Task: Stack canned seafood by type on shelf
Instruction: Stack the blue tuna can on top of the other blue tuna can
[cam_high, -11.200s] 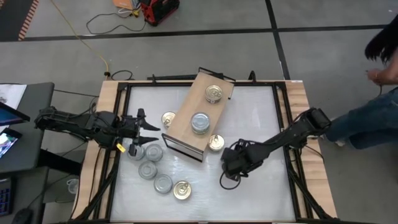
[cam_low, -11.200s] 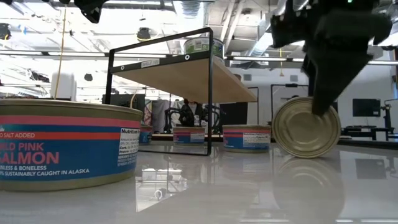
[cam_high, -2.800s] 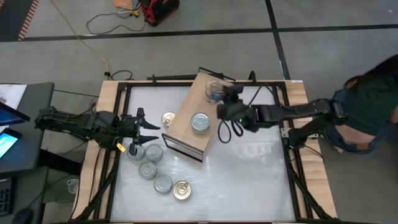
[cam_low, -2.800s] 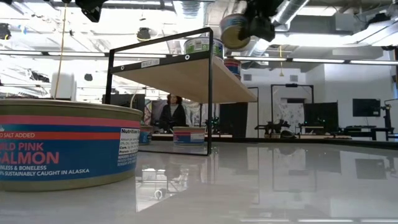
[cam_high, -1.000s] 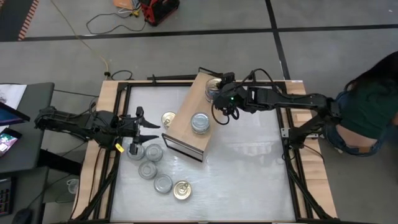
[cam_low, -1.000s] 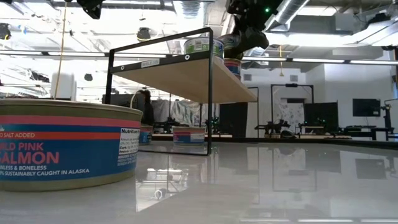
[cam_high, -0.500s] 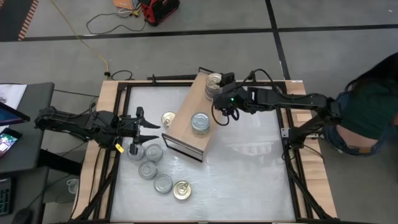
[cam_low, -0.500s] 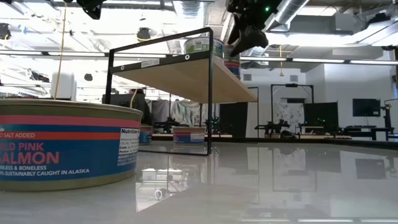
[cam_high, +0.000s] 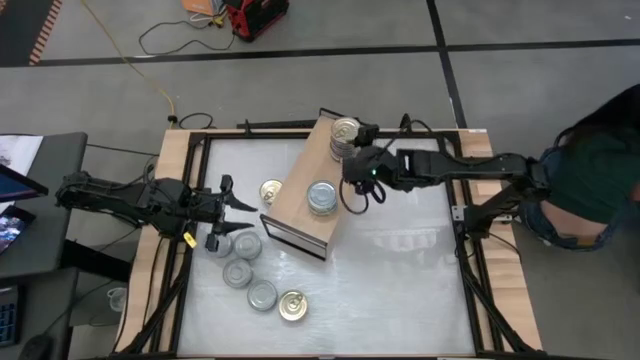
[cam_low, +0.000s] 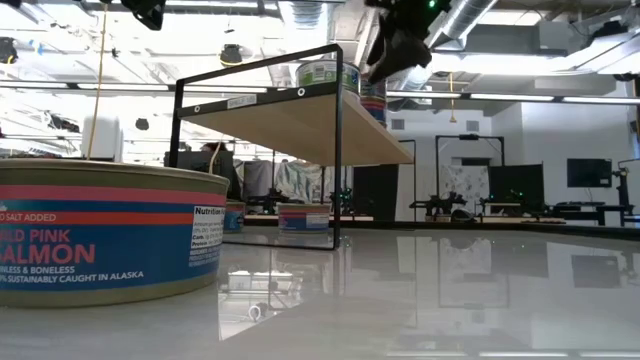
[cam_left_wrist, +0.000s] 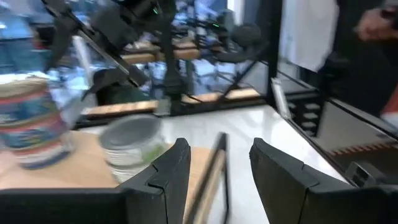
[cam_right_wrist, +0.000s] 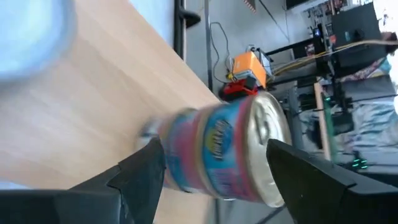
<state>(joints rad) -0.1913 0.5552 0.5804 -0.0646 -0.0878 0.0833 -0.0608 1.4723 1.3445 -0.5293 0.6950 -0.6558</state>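
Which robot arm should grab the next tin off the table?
Probably the left. The left gripper, open, hangs right beside the loose tins on the table. The right gripper is up at the shelf, by the gold-lidded stack, with its fingers open around it.

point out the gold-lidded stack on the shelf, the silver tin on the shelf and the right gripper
gold-lidded stack (cam_high: 344, 129), high view, on its top lid.
silver tin (cam_high: 321, 194), high view, middle of its lid.
right gripper (cam_high: 352, 163), high view, between its fingertips, beside the stack.
shelf (cam_high: 295, 205), high view, bare top.

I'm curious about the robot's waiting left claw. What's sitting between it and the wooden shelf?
In the high view, one gold-lidded tin sits on the table between the left gripper and the shelf.
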